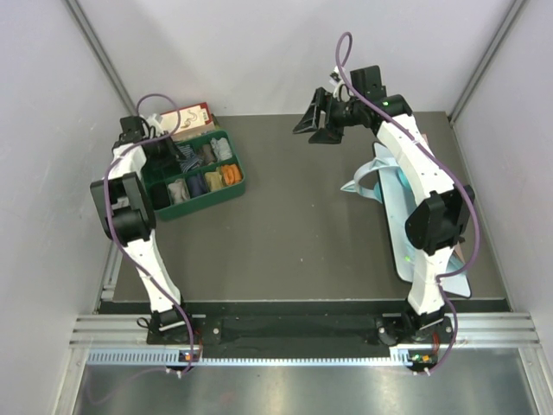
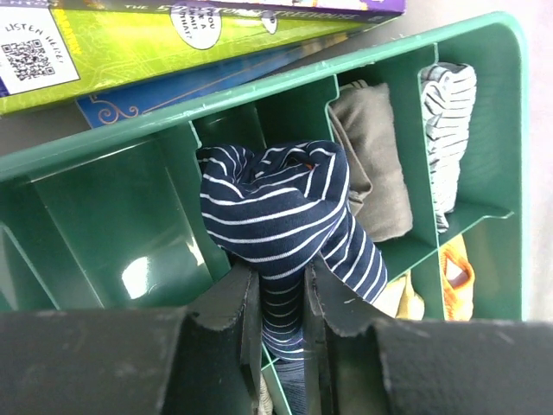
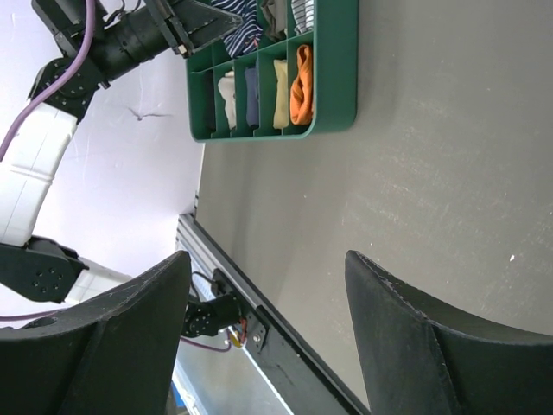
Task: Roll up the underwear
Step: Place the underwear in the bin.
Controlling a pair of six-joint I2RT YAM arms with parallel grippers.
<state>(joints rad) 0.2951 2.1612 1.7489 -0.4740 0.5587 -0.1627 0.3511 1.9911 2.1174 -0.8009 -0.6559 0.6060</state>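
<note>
The dark blue underwear (image 2: 268, 207) with thin white stripes is a bunched roll hanging over a back compartment of the green divided tray (image 2: 259, 86). My left gripper (image 2: 281, 303) is shut on the roll's lower end, the cloth pinched between both fingers. From above, the left gripper (image 1: 166, 149) sits over the back left part of the tray (image 1: 238, 181). My right gripper (image 1: 315, 119) is raised near the table's back middle, open, with nothing between its fingers (image 3: 406, 328). Its camera shows the tray (image 3: 333, 86) and the striped underwear (image 3: 244, 19) far off.
The tray's other compartments hold rolled cloths: a grey one (image 2: 376, 164), a grey-and-white striped one (image 2: 449, 130) and an orange one (image 2: 454, 277). Books (image 1: 192, 117) lie behind the tray. Pale blue items (image 1: 384, 186) lie under the right arm on the table's right side.
</note>
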